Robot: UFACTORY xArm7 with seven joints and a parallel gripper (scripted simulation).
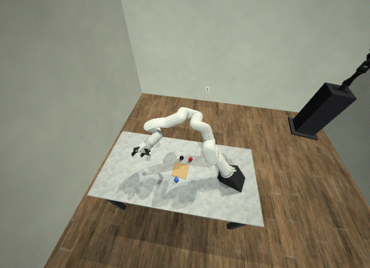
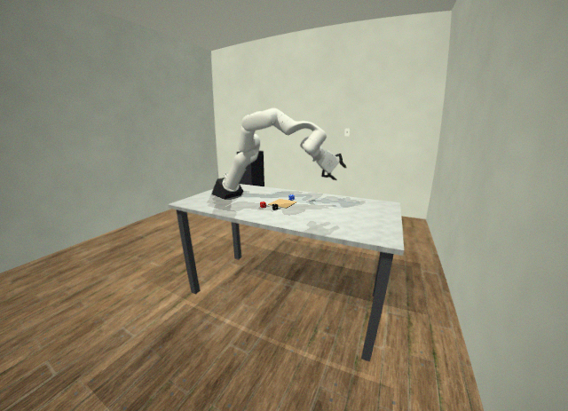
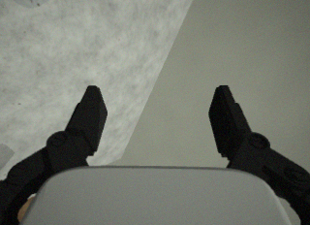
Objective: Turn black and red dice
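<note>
The black die (image 1: 181,157) (image 2: 275,207) and the red die (image 1: 190,159) (image 2: 263,204) lie on the table, just off one side of the tan mat (image 1: 180,170) (image 2: 282,203). The blue die (image 1: 176,179) (image 2: 291,197) lies at the opposite side of the mat. The pips are too small to read in the top and exterior views. My gripper (image 1: 137,155) (image 2: 340,172) (image 3: 157,99) is open and empty, high above the table and well away from the dice, tilted outward from the arm's base. No die shows in the wrist view.
The white marbled table (image 1: 233,206) (image 2: 358,227) bears the arm's black base (image 1: 236,181) (image 2: 224,189). The wrist view shows the table's edge slanting between the fingers. A black pedestal (image 1: 319,109) with another dark arm stands on the floor beyond the table.
</note>
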